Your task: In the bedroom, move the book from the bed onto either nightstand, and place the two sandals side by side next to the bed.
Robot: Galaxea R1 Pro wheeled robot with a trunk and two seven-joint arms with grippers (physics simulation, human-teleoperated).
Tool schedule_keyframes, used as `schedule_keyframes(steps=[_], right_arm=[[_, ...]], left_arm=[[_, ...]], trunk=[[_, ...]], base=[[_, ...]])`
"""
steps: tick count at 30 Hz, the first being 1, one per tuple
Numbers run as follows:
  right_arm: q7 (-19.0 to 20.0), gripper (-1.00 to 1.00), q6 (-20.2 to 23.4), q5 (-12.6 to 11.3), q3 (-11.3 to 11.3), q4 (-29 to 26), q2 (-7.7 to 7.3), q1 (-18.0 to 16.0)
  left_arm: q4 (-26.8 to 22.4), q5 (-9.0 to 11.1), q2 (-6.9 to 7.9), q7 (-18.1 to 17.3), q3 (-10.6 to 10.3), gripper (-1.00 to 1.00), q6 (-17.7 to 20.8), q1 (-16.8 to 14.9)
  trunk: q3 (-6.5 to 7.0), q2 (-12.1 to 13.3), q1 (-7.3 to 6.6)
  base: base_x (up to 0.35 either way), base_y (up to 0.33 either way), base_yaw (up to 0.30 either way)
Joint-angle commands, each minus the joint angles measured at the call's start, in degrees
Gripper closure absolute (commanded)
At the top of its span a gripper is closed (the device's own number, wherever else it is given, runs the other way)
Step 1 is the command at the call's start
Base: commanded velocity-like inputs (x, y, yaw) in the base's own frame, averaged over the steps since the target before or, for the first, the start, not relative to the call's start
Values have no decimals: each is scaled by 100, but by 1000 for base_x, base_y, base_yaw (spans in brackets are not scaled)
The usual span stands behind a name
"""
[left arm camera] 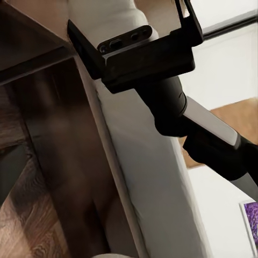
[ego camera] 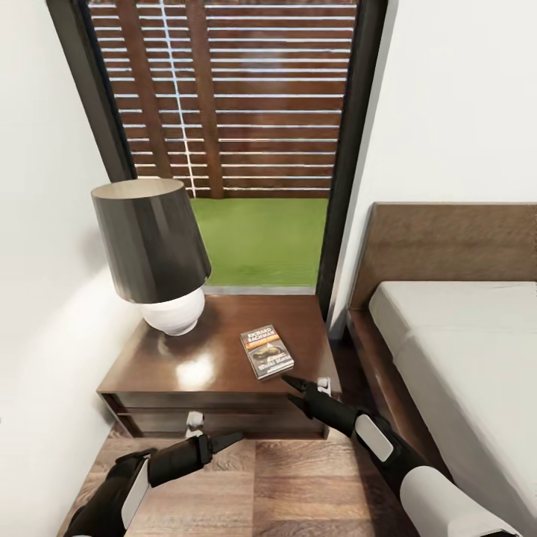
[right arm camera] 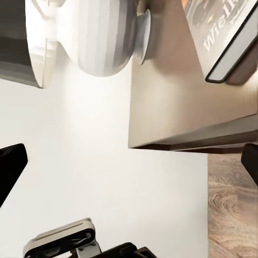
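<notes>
we are seeing the small dark paperback book (ego camera: 267, 351) lying flat at centre frame on the glossy dark brown wooden nightstand (ego camera: 186, 373). our right gripper (ego camera: 292, 391) is hovering just below it, jaws parted, empty.

The right end effector (ego camera: 293, 393) reaches forward on an extended arm, its two dark fingers spread apart with nothing between them. The left end effector (ego camera: 224, 440) sits lower and behind it, arm bent, pointing toward the right arm, fingers spread apart.
</notes>
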Motion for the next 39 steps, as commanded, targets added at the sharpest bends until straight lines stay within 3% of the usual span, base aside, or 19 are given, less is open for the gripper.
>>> schedule_keyframes(steps=[1, 23, 28, 31, 35, 39], right_arm=[[-1, -100, 27, -53, 27, 0, 4, -3], [11, -100, -19, -36, 36, -84, 81, -3], [12, -100, -39, -29, 47, -101, 89, -3], [11, -100, -160, -20, 52, -112, 167, -3], [12, -100, -280, -8, 68, -126, 239, -3], [6, -100, -317, 6, 371, -144, 314, -3]], left_arm=[[1, 10, 0, -15, 3, -100, 60, -2], [-4, 3, 3, -3, 2, -100, 60, -2], [-3, 7, 5, 348, 2, -100, 60, -2], [-5, 10, 1, 506, 2, -100, 60, -2], [-4, 10, 5, 568, 6, -100, 58, -2], [2, 4, 11, 602, 18, -100, 44, -2]], trunk=[[18, 0, -3], [505, 29, -60], [616, 36, -73], [683, 40, -81], [755, 200, -169], [826, 361, -256]], base=[[0, 0, 0], [0, 0, 0], [0, 0, 0], [0, 0, 0], [0, 0, 0], [0, 0, 0]])
